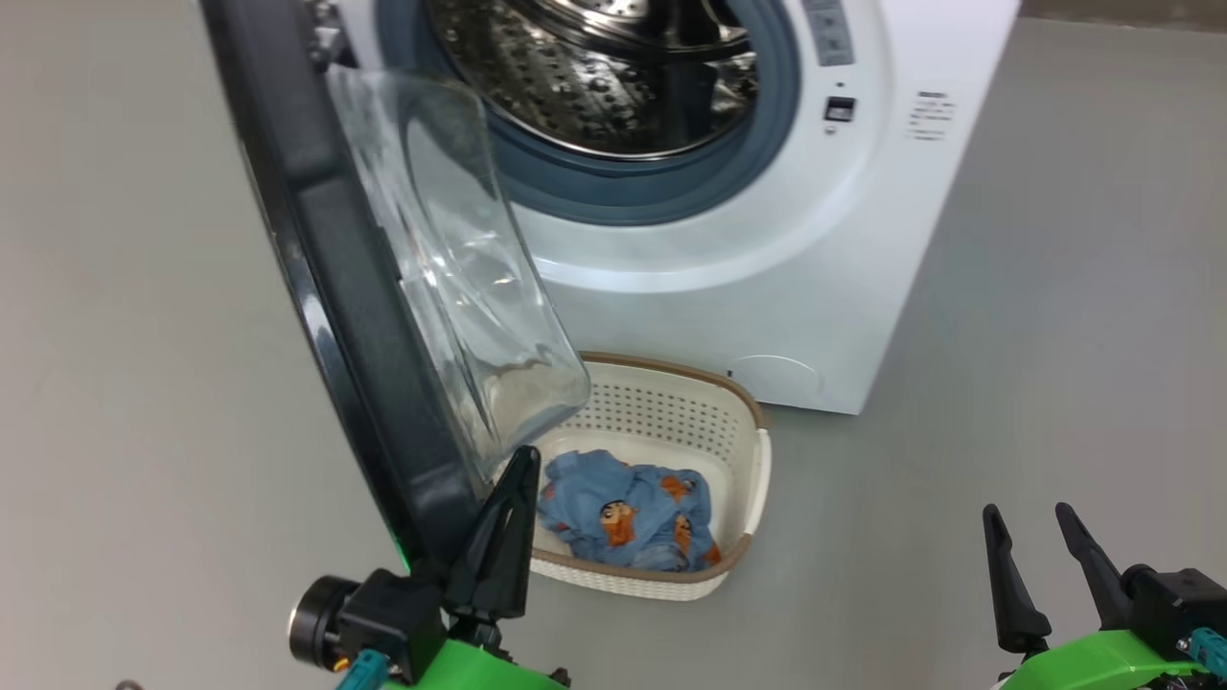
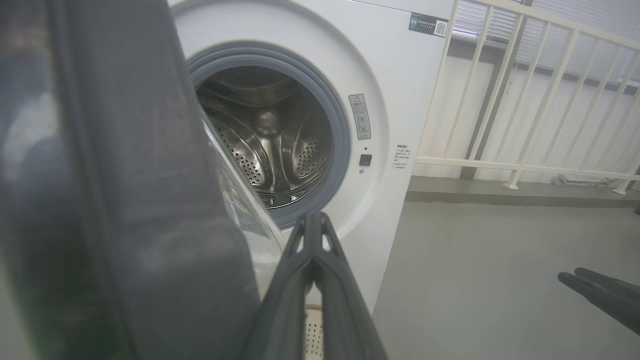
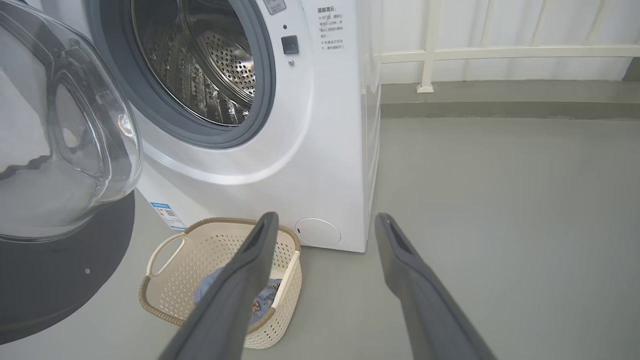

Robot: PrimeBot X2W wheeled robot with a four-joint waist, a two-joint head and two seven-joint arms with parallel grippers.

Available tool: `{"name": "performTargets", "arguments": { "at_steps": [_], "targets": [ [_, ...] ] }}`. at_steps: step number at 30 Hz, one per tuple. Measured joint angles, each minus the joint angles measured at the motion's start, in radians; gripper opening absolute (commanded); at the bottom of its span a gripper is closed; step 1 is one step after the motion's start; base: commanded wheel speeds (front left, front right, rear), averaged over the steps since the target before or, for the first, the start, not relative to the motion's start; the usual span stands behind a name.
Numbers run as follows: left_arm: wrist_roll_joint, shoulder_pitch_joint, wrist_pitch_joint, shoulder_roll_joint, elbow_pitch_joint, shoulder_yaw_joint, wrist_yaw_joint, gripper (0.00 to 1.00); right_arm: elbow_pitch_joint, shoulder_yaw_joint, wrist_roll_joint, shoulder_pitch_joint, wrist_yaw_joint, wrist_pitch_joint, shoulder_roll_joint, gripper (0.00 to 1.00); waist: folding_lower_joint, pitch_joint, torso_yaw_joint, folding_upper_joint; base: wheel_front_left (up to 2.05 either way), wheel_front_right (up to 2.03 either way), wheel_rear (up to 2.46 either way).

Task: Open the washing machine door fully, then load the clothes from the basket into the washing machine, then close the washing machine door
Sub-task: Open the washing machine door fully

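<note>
head view: round door with glossy black rim and clear glass bowl (image 1: 331, 287) swung open, just left of the left gripper (image 1: 524, 458).
its fingers pressed together, empty; just right, a light-blue cartoon-print garment (image 1: 628, 513) lies in the cream perforated basket (image 1: 759, 460) before the white front-loading washer (image 1: 767, 287). right gripper (image 1: 1028, 513) spread, empty.

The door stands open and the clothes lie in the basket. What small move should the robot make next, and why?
Probably push the washing machine door a little further toward the robot's left with the shut left gripper. It sits beside the door's inner side, and in the head view the glass bowl overlaps the basket holding the clothes.
</note>
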Motion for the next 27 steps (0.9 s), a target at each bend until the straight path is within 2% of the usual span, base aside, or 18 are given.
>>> {"name": "performTargets", "arguments": {
  "at_steps": [10,17,27],
  "targets": [
    [0.008,0.055,0.009,0.024,-0.04,0.002,0.038,0.0,0.007,-0.009,0.0,0.012,0.0,0.012,0.0,1.0,-0.0001,-0.011,0.091,0.0,0.0,0.0,0.0],
    [-0.002,0.094,0.012,0.056,-0.053,0.045,0.065,0.0,0.002,-0.016,-0.001,0.012,0.0,0.014,0.0,1.0,-0.0002,-0.011,0.148,0.0,0.0,0.0,0.0],
    [-0.038,0.111,0.007,0.102,-0.022,0.164,0.11,0.0,-0.001,-0.011,-0.001,0.011,0.0,0.021,0.0,1.0,-0.0001,0.0,0.138,0.0,0.0,0.0,0.0]
  ]
}}
